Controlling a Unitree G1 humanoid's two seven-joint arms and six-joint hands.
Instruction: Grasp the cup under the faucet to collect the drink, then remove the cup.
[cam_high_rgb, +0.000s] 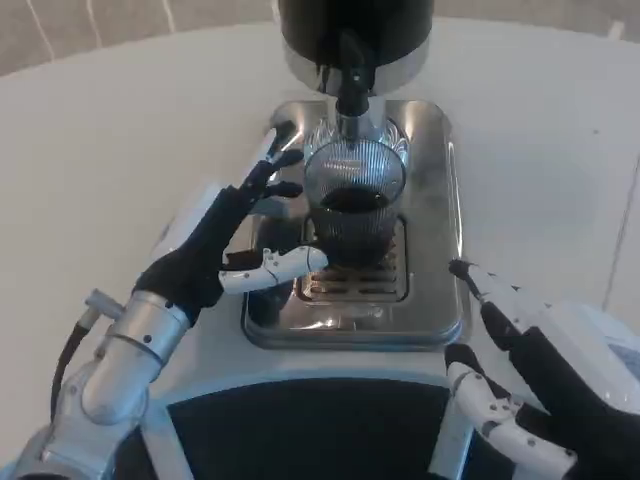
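Observation:
A ribbed clear glass cup (352, 205) with dark drink in it stands on the grille of the silver drip tray (432, 210), right under the black faucet (350, 85). My left hand (215, 240) is just left of the cup with its fingers spread. The upper fingertips (285, 160) lie close to the cup's left side, and the thumb reaches to the foot of the cup. I cannot tell whether they touch the glass. My right hand (540, 390) hangs at the lower right, off the tray's right front corner, fingers apart and holding nothing.
The dispenser's black and silver body (355, 30) rises behind the cup at the top of the picture. White table (120, 130) lies on both sides of the tray. A dark curved edge (300, 420) runs along the bottom, in front of the tray.

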